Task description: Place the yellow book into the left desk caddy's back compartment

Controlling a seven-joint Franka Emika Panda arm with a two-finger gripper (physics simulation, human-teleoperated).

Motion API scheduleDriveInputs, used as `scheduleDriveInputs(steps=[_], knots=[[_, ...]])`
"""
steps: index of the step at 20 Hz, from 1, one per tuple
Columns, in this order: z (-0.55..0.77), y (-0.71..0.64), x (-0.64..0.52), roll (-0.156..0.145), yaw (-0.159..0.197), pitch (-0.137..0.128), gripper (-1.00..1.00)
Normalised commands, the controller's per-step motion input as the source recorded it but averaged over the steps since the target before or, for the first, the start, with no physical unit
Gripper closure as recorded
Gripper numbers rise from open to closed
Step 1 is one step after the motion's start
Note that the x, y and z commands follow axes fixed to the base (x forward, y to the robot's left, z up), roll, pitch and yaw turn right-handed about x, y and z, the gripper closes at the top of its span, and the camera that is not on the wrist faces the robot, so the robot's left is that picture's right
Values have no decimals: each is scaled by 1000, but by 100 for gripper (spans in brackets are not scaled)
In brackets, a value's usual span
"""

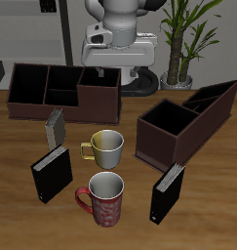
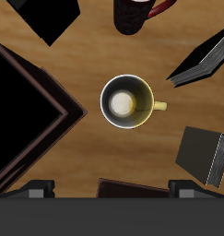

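while the claw [image 1: 112, 66] hovers, the yellow book [image 1: 54, 127] stands upright.

Even, soft light falls from above on the counter [image 1: 13, 210]. No shadows show beside the yellow mug [image 1: 105, 146]. Both renders are low-resolution but sharp, without glare, blur or edge distortion.

The gripper [image 1: 110, 61] sat above the yellow mug [image 1: 104, 147], its fingertips too dark against the caddy behind to tell how they stood. In the wrist view the red mug [image 2: 135, 13] beyond the yellow mug was cut by the edge, as were both caddies [image 2: 26, 115] and both black books [image 2: 51, 18].
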Motion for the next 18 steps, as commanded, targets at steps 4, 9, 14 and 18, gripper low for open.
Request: scheduleDriveInputs(steps=[4, 9, 14, 18], knots=[[65, -303, 83, 48, -29, -35, -100], [2, -512, 34, -7, -5, -26, -100], [-173, -680, -71, -16, -14, -14, -100], [-98, -483, -109, -28, 9, -24, -100]])
